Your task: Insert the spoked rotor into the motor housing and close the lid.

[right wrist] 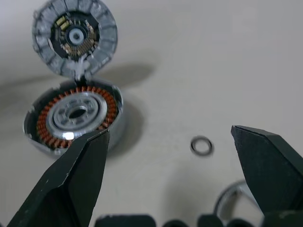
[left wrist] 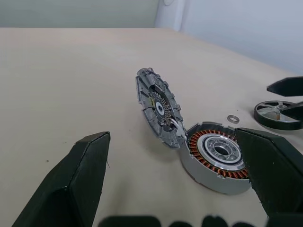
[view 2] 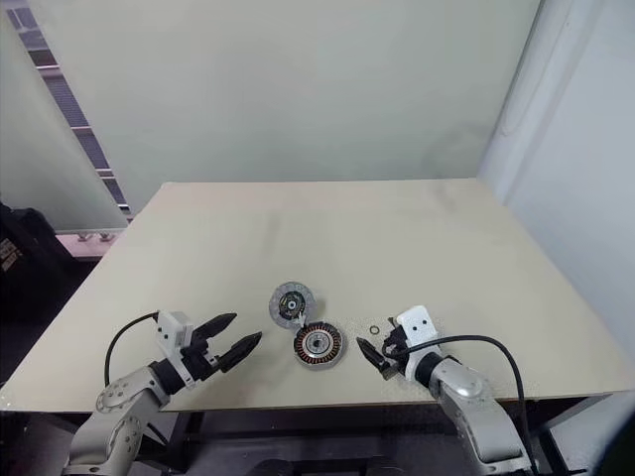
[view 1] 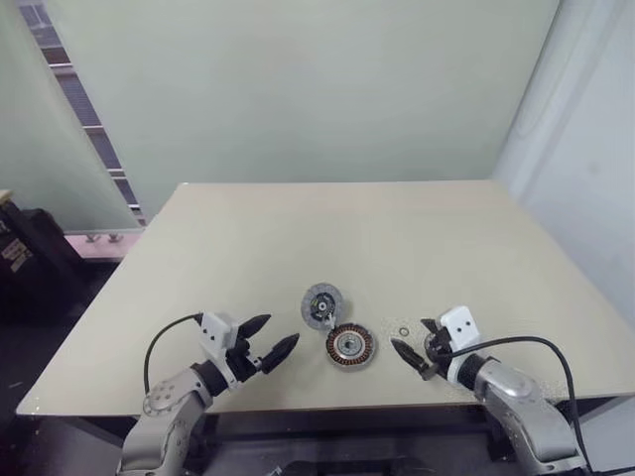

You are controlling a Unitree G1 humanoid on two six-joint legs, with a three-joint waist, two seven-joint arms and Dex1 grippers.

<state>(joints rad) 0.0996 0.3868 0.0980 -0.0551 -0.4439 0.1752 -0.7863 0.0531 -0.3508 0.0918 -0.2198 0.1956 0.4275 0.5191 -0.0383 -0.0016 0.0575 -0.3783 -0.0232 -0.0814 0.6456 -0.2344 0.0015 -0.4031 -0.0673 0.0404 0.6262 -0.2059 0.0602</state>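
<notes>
Step in hand: the approach, nothing gripped yet. Left pincer and right pincer both stand with fingers wide apart and empty.

Dark round spoked rotor lies flat on the beige desk, close under the right pincer.

Grey round motor housing with copper windings sits between the pincers, with its grey ribbed lid tipped open beside it.

Next, likely: right pincer lowers onto the rotor's rim, then seats it centred over the silver hub.
</notes>
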